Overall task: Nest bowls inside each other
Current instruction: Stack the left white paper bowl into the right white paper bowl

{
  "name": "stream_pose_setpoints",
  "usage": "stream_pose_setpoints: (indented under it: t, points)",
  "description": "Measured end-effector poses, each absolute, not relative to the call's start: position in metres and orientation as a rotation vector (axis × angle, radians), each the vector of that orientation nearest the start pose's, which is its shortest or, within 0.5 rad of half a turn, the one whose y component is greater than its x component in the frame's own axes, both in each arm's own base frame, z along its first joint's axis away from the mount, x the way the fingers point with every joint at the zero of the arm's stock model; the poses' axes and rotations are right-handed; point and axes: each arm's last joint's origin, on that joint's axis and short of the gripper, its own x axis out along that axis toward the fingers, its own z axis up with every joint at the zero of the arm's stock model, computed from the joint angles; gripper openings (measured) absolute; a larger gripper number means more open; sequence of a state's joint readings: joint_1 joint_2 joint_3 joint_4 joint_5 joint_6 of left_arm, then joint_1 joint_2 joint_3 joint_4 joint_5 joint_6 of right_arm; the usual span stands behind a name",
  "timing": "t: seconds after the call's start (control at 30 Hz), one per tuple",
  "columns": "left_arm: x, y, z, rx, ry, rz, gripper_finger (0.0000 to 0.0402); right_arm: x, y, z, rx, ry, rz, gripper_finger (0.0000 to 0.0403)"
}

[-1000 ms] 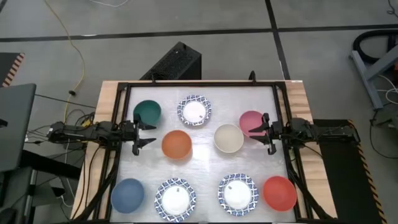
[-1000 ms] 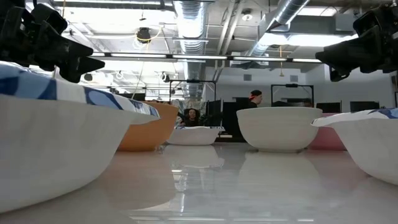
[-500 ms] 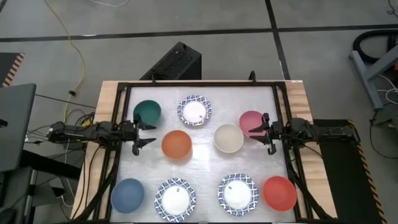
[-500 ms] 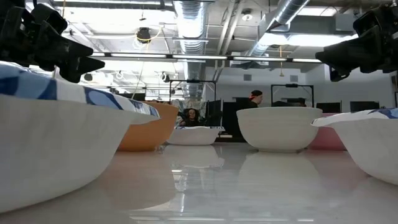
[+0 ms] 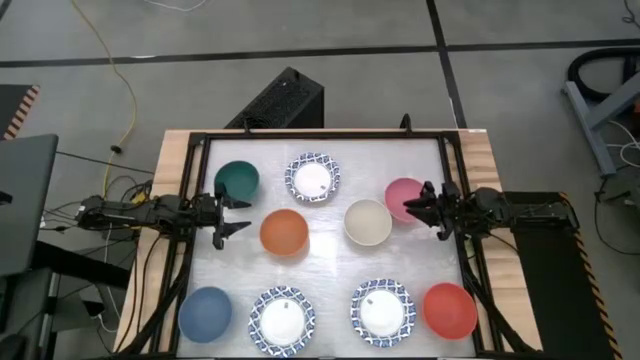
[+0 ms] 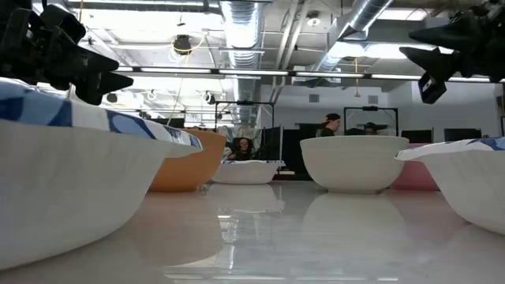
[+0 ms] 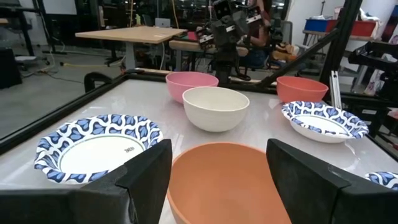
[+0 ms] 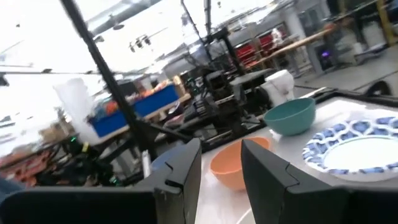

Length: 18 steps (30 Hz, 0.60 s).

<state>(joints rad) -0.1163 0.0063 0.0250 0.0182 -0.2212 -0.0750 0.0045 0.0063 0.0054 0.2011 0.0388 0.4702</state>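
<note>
Several bowls stand apart on the white table, each on its base. The far row holds green [image 5: 237,181], blue-patterned [image 5: 313,178] and pink [image 5: 403,197]. Orange [image 5: 284,231] and cream [image 5: 367,222] sit in the middle. The near row holds blue [image 5: 205,312], two patterned ones [image 5: 282,320] [image 5: 381,308] and red [image 5: 449,309]. My left gripper [image 5: 238,216] stands open and level at the left edge, facing the orange bowl [image 7: 227,183]. My right gripper [image 5: 412,207] hangs open at the right edge, over the pink bowl's rim, rolled to one side [image 8: 221,177].
A black frame [image 5: 320,134] runs around the table, and both arms reach in over its side rails. Bare table lies between the middle bowls and the near row. In the low view, people and desks show in the room behind.
My right gripper has rolled about the line it points along and tipped its fingers slightly upward, staying at the right edge by the pink bowl. No bowl has moved.
</note>
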Motion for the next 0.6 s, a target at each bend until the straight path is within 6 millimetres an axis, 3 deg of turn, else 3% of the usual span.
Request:
stream_pose_setpoints:
  t: [0.13,0.3,0.47,0.6]
  points:
    - [0.096,-0.005,0.175,-0.084,-0.061,0.103,0.0251,0.095,-0.004,0.186,0.487,-0.250,-0.103,0.0136]
    - [0.094,-0.006,0.191,-0.156,-0.229,0.048,0.0251,0.093,-0.006,0.194,0.457,-0.321,-0.139,0.0136]
    - [0.089,-0.007,0.206,-0.198,-0.351,-0.010,0.0251,0.085,-0.007,0.218,0.380,-0.394,-0.183,0.0136]
    - [0.086,-0.006,0.223,-0.244,-0.278,-0.019,0.0251,0.081,-0.007,0.239,0.349,-0.423,-0.203,0.0136]
